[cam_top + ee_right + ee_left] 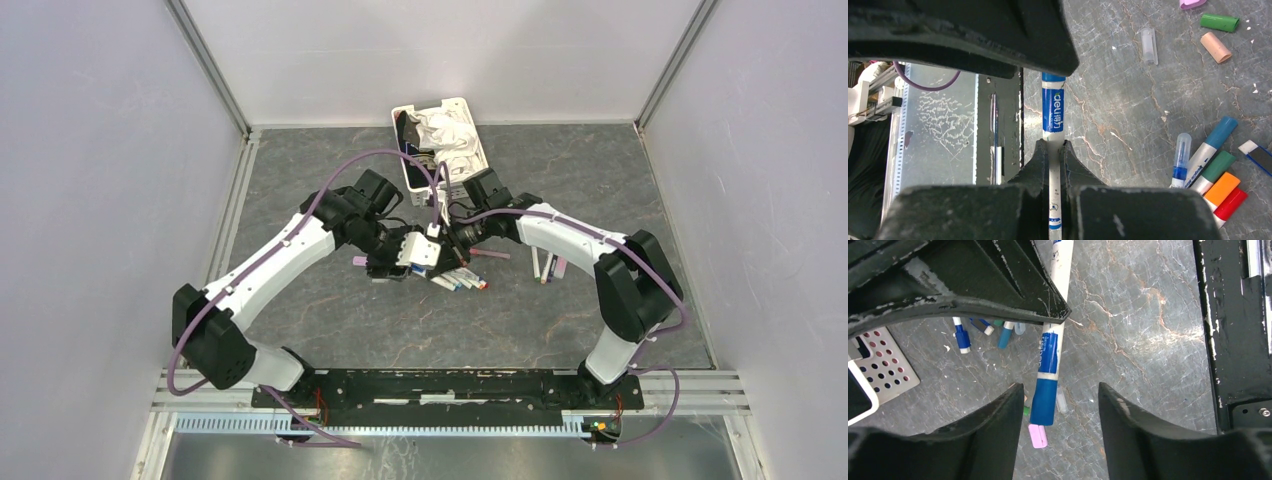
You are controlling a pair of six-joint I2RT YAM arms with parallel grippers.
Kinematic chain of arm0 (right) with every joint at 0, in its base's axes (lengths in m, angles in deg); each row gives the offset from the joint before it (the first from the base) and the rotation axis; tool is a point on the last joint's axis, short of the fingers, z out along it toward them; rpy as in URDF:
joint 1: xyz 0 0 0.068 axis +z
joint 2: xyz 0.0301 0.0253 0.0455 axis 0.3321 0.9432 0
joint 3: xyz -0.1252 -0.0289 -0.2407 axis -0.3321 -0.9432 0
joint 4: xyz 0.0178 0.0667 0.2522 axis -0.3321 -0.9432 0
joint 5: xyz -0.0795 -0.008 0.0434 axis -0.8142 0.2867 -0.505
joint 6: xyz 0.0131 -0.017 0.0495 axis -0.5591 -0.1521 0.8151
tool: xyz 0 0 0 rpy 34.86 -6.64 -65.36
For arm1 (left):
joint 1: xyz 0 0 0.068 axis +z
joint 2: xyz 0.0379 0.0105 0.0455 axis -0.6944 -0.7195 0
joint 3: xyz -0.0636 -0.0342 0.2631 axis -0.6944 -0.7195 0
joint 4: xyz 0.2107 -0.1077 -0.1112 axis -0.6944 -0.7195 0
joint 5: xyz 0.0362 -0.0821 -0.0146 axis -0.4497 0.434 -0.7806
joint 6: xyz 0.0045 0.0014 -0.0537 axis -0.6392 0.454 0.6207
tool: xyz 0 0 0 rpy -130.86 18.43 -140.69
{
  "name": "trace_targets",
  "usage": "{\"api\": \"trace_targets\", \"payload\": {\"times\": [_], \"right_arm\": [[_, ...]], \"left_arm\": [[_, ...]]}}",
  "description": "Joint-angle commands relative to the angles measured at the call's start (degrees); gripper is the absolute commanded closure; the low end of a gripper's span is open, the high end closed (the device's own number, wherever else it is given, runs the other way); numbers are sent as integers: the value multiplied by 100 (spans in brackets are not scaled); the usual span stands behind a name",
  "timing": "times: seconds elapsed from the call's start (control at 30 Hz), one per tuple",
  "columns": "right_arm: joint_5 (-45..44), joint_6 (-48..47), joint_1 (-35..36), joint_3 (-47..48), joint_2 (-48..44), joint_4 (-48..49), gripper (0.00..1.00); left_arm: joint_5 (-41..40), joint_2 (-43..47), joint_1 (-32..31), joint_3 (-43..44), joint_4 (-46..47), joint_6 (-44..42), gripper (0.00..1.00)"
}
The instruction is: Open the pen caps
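My right gripper [1054, 145] is shut on the white barrel of a pen [1053, 112] with a blue label and holds it above the table. The pen's blue cap [1044, 402] hangs between the fingers of my left gripper [1060, 387], which is open, with a gap on both sides of the cap. In the top view the two grippers [400, 255] [455, 240] meet at the table's middle. Loose caps lie on the table: pink [1037, 435], green [1219, 22], peach [1215, 47] and clear [1148, 45]. Several capped pens [1213, 165] lie in a bunch beside them.
A white slotted basket [440, 140] with crumpled white material stands at the back centre. A few more pens [548, 265] lie in front of the right forearm. More small pens [962, 337] lie near the basket's perforated wall [883, 360]. The black base rail [1233, 340] runs along the near edge.
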Motion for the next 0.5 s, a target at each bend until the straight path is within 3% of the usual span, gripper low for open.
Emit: {"api": "trace_targets", "payload": {"times": [0.0, 0.07, 0.3, 0.47], "right_arm": [[228, 162, 38, 299, 27, 122, 100], [255, 249, 35, 283, 11, 239, 100], [338, 449, 51, 186, -29, 496, 100], [332, 582, 116, 120, 6, 618, 98]], "left_arm": [[-331, -115, -106, -32, -17, -295, 46], [-487, -156, -126, -53, 52, -286, 53], [-836, -114, -284, -240, 63, -362, 59], [-893, -66, -315, -192, 116, -365, 85]]}}
